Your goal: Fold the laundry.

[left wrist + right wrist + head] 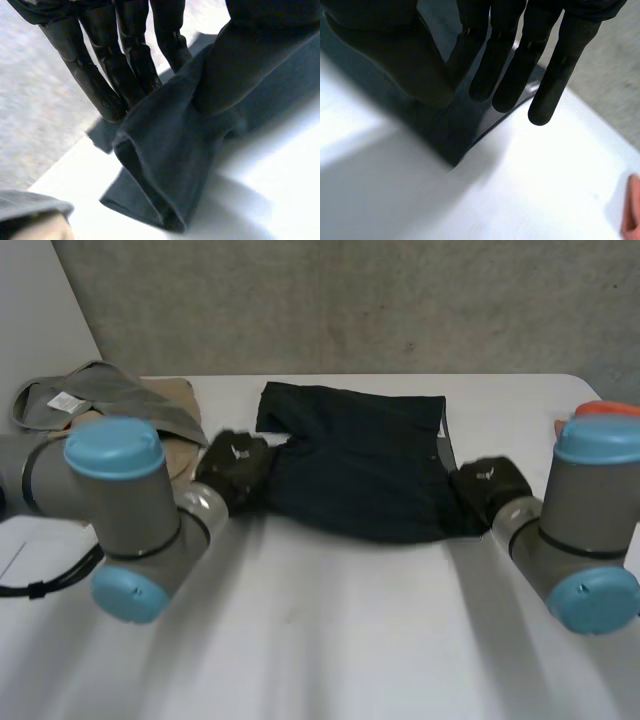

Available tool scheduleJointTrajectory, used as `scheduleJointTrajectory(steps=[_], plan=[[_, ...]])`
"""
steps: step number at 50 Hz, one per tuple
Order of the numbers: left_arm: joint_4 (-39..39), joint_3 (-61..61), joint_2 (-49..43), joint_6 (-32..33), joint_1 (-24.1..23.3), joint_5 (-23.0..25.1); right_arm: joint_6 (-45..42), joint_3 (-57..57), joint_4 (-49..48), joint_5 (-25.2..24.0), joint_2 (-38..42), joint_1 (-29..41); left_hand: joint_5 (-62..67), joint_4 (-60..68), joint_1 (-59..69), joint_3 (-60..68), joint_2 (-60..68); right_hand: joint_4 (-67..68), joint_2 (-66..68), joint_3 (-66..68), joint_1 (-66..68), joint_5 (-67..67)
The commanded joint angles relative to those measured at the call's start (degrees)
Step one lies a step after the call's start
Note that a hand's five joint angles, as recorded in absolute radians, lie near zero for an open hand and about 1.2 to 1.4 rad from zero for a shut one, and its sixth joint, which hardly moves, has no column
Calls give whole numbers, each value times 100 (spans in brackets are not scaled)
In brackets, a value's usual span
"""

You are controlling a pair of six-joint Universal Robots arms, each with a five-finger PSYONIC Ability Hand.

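Here, from the head view, a dark garment (360, 465) lies spread across the middle of the white table (330, 640). The left hand (235, 465) is at its left edge and the right hand (488, 483) at its right edge, while a heap of grey and tan clothes (110, 405) sits at the table's far left corner. From the left wrist, the straight fingers (107, 85) and the thumb (240, 65) nip a raised fold of the garment's edge between them, the cloth sagging in soft loops toward the table. From the right wrist, the fingers (510, 75) and thumb (390, 55) likewise close on the cloth near a corner, which hangs just off the tabletop. The fabric looks thin, light and limp. It should lift with little effort but will droop and bunch wherever unsupported, so the edges and corners, taken evenly on both sides, appear the best places to grip for a clean fold.
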Motion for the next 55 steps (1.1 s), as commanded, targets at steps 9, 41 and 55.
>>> scheduleJointTrajectory(steps=[9,41,55], plan=[[-2620,-1173,1741,366,-275,104,-2001,780,3357,-912,-1588,-590,1282,1150,1336,1184,1141,1140,1177,1183,1443,1159],[-3060,1965,618,-803,86,-502,293,385,-895,256,195,544,1282,1150,1336,1184,1141,1112,1149,1156,1415,1131],[-3720,94,1381,-408,-72,104,-1621,999,1756,-209,-1482,96,1282,1150,1336,1184,1141,1140,1177,1183,1443,1159]])
